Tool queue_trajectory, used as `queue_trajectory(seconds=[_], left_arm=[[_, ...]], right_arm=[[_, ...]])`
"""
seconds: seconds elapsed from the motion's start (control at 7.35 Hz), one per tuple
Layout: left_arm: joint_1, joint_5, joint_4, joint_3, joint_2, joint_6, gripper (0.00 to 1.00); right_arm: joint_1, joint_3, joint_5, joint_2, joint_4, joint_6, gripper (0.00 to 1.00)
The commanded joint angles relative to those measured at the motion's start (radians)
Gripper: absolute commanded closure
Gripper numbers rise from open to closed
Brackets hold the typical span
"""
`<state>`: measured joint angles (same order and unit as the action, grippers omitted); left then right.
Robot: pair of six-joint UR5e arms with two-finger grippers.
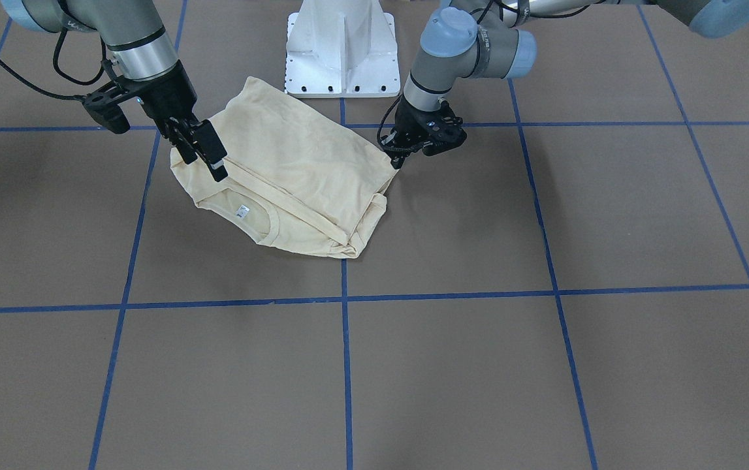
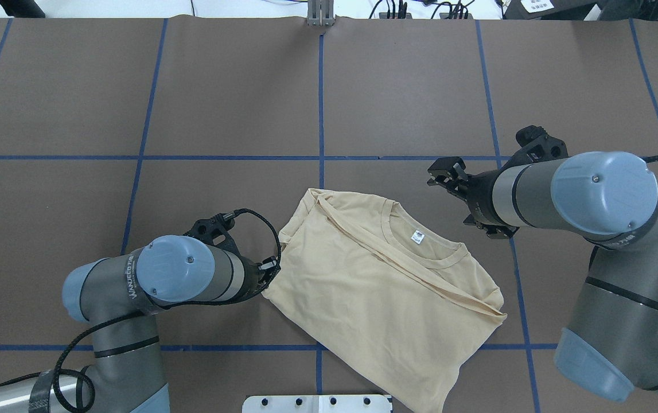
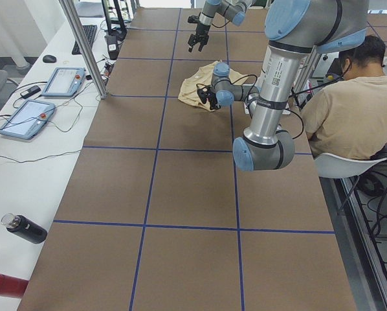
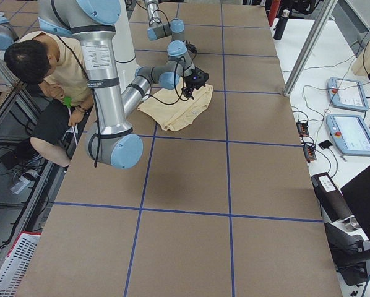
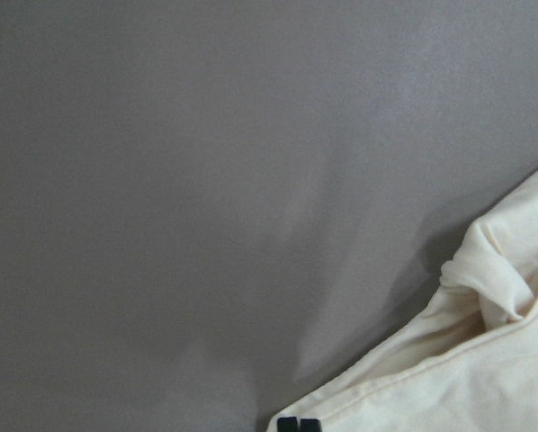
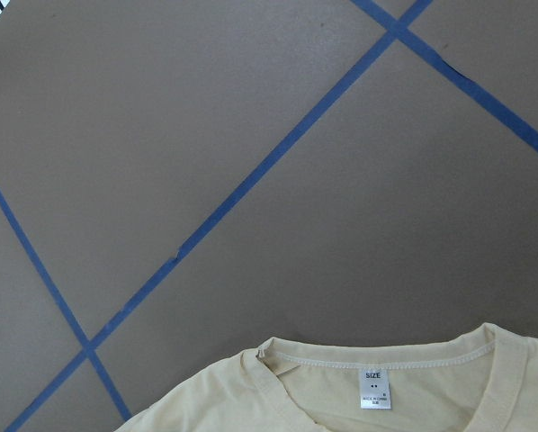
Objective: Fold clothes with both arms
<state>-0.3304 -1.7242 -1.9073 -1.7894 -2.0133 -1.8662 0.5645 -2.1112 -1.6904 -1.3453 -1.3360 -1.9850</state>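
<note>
Cloth lies folded on the brown counter close to the white pedestal: a pale cream-yellow T-shirt, neck opening up, with its small white collar tag showing and its edges doubled over along one side. The left gripper is down at a corner of the T-shirt, its fingertips drawn together right at the hem; whether cloth is pinched between them cannot be told. The right gripper hangs above the opposite side near the collar, fingers spread and holding nothing. Blue tape lines cross the counter. A seated person shows in the side views.
</note>
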Motion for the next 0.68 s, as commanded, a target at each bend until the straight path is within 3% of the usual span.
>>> queue_trajectory(seconds=[0.0,0.27,0.54], left_arm=[[-0.043,-0.003,0.001,-0.018,-0.002,0.022,1.00],[-0.201,0.000,-0.018,0.040,-0.042,0.234,1.00],[-0.351,-0.001,-0.169,0.347,-0.216,0.286,1.00]], right_arm=[[0.000,0.000,0.000,0.000,0.000,0.000,0.00],[0.000,-0.004,0.002,0.002,0.001,-0.003,0.00],[-0.002,-0.003,0.005,0.002,0.001,-0.011,0.00]])
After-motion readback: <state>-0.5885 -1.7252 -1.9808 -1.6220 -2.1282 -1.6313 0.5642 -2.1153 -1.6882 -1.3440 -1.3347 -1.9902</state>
